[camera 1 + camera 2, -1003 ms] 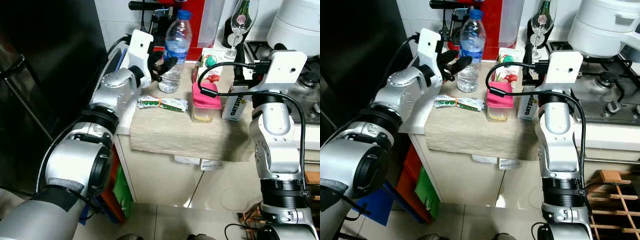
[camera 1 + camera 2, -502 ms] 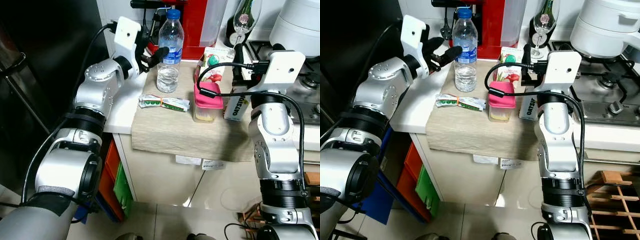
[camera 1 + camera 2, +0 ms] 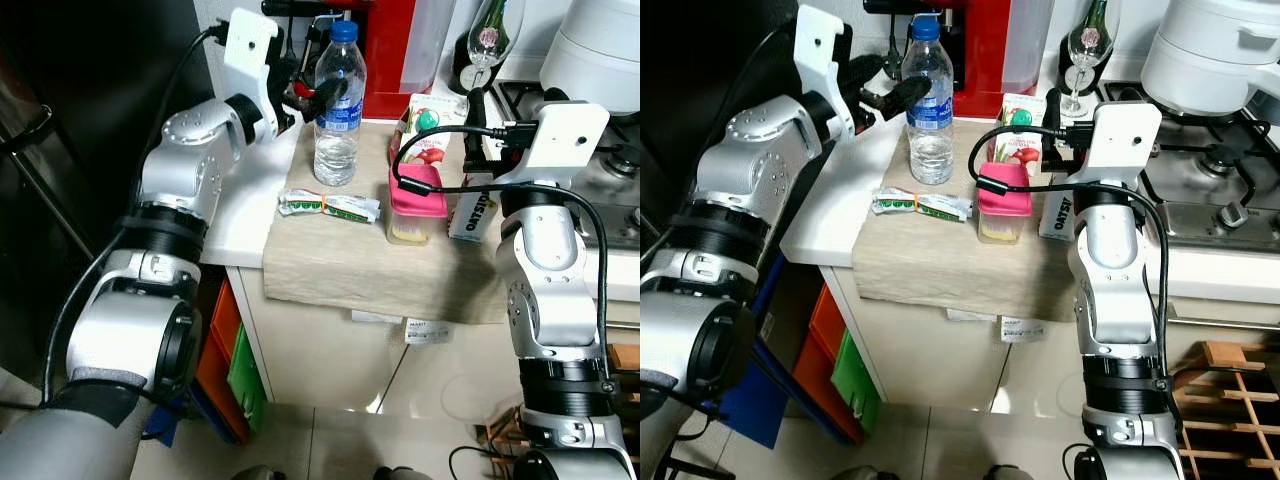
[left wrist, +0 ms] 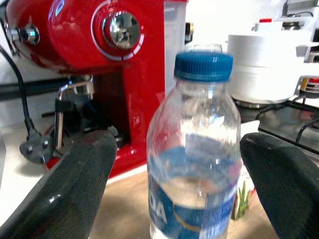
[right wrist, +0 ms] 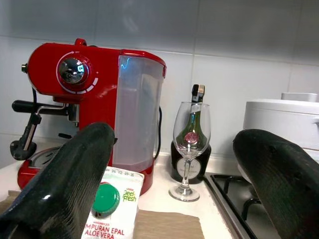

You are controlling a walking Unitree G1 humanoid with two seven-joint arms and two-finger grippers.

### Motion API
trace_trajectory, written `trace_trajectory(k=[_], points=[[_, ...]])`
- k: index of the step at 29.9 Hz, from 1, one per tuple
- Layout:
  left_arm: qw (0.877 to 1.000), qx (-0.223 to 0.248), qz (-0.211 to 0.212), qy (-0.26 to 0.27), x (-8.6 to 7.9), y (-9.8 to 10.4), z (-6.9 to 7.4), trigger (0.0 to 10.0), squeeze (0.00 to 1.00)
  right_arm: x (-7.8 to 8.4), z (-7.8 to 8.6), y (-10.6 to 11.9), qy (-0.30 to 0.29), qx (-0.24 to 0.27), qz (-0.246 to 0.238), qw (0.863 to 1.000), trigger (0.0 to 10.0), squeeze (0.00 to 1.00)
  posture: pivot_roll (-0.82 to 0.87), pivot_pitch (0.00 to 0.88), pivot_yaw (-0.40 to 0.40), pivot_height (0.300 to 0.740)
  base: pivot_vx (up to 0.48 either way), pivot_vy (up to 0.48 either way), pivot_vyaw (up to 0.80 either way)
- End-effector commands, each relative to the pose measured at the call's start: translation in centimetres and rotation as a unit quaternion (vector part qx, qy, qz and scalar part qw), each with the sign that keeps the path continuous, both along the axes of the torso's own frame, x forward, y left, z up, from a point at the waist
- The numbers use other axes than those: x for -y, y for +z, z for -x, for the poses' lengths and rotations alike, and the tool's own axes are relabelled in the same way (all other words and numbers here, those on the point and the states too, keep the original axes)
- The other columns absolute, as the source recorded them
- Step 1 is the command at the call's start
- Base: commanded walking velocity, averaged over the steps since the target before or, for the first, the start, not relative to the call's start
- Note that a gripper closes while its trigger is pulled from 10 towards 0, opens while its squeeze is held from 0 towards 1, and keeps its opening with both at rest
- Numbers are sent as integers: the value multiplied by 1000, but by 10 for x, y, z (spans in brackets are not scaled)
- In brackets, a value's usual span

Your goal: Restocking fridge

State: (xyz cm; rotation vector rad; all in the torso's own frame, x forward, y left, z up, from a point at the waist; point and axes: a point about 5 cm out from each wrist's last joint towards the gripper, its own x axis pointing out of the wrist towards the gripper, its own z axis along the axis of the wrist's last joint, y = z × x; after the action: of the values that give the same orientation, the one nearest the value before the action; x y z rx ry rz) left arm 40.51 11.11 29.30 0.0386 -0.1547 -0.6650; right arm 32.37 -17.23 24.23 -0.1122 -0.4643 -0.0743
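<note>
A clear water bottle [image 3: 338, 100] with a blue cap and blue label stands upright at the back of the wooden counter [image 3: 330, 265]. My left gripper [image 3: 312, 92] is open at label height just left of it. In the left wrist view the bottle [image 4: 199, 164] stands ahead between the spread fingers [image 4: 79, 174], untouched. A green snack packet [image 3: 328, 206] lies flat in front of the bottle. To its right sit a pink-lidded tub [image 3: 412, 205] and an aloe vera carton [image 3: 425, 125]. My right gripper [image 3: 476, 108] is open above a second carton [image 3: 470, 212].
The black fridge [image 3: 90, 120] stands to the left of the counter. A red coffee machine [image 3: 385, 45], a wine glass [image 3: 487, 40] and a dark bottle line the back wall. A white pot [image 3: 600, 50] sits on the gas hob [image 3: 620, 170] at right.
My left gripper has risen a little and drawn back to the left, away from the bottle. The right arm has stayed still.
</note>
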Motion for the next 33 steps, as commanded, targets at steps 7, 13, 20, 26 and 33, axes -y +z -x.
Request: trace_trajectory(k=[7,13,20,26,33], points=[[1000,8,-9,-12,9,7,-3,10000,1000,-1,1,2,3,2,-10,1000,10000,0,-164,37,58,740,0,0,0],[1000,12,-3,-25,18,16,-6,10000,1000,-1,1,3,3,5,-10,1000,10000,0,-170,27,66,740,0,0,0],[999,3,-10,-37,31,12,-8,10000,1000,-13,8,2,79,-3,-3,997,10000,0,-178,19,69,740,0,0,0],[999,-12,-13,-36,35,2,-9,10000,0,-9,16,17,102,10,17,995,10000,0,-191,7,70,740,0,0,0],[999,-26,-20,-21,35,-6,-11,10000,0,-17,16,19,186,-17,12,982,10000,0,-195,3,72,740,0,0,0]])
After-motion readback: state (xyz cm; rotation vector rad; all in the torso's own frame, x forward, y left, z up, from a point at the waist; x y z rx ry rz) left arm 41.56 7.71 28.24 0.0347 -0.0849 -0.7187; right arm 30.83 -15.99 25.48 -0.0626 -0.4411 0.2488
